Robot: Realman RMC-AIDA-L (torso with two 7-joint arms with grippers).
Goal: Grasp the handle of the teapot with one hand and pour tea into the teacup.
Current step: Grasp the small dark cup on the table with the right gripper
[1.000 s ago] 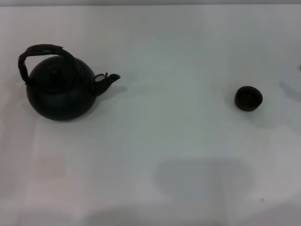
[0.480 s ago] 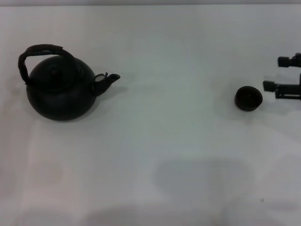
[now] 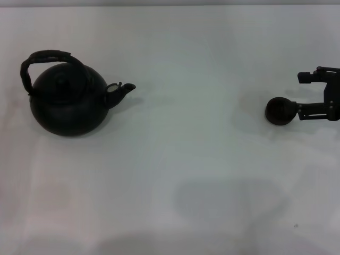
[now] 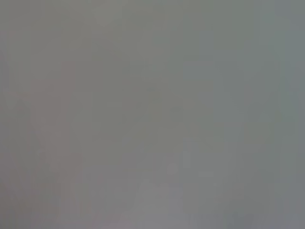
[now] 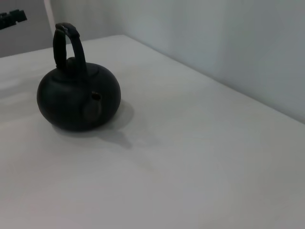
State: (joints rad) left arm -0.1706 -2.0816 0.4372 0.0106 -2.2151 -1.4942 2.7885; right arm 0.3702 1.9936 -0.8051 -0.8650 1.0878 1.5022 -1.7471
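Right hand moving in right next to the teacup

The right hand (image 3: 302, 93), fingers spread open, is seen beside the teacup (image 3: 280, 111) at right; the teapot (image 3: 68, 99) sits far left on the table (image 3: 202, 175).

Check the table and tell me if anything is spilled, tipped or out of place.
Nothing stands out. The teapot sits upright with its lid on and its handle arched overhead. The teacup stands upright, and the right gripper is beside it with one finger at its rim. No spill shows on the table.

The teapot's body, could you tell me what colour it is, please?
Matte black all over; the teapot shows best in the right wrist view.
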